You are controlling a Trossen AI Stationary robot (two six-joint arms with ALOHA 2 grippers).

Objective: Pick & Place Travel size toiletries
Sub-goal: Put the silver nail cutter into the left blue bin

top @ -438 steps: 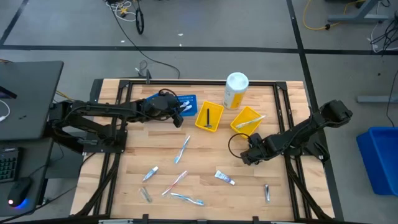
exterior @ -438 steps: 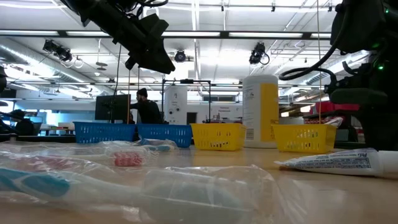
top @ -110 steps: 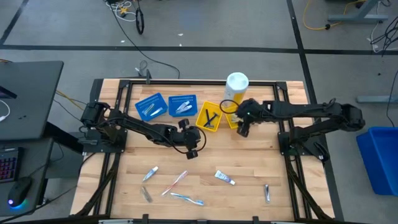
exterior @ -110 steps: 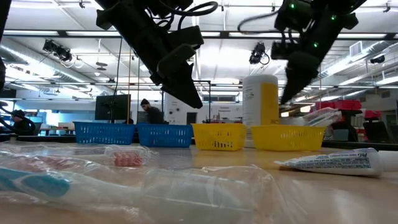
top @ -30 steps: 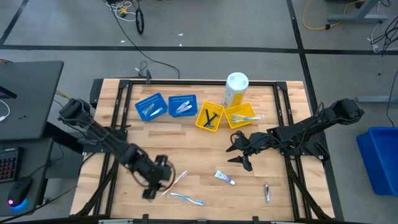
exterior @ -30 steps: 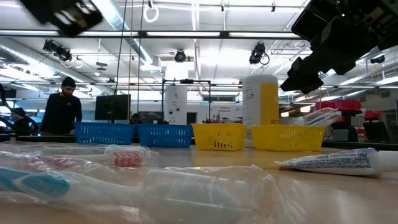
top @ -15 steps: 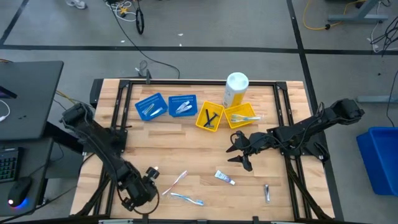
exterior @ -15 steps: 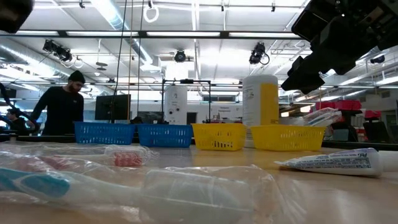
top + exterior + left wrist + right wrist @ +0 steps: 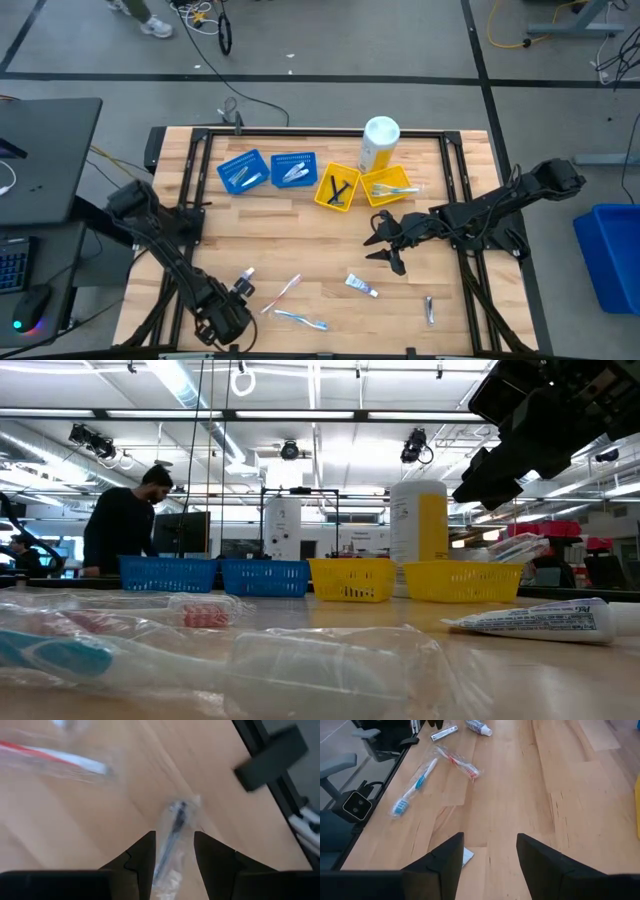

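Note:
Wrapped toiletries lie on the near half of the wooden table: a small tube (image 9: 245,275), a pink toothbrush (image 9: 283,291), a blue toothbrush (image 9: 301,320), a second tube (image 9: 362,286) and a nail clipper. Another wrapped silver nail clipper lies at the near left. My left gripper (image 9: 232,308) points down over it, open, one finger on each side; I cannot tell whether they touch it. My right gripper (image 9: 383,250) hangs open above the table's middle right, over bare wood (image 9: 490,845).
Two blue trays (image 9: 242,171) (image 9: 294,168) and two yellow trays (image 9: 336,188) (image 9: 388,186) stand in a row at the far side, holding sorted items. A tall yellow bottle (image 9: 379,144) stands behind them. A person (image 9: 125,530) walks beyond the table.
My left gripper has swung toward the table's near left corner and come down, turning as it went, until it stands over the wrapped nail clipper. My right arm has risen and moved back from the yellow trays, its gripper opening.

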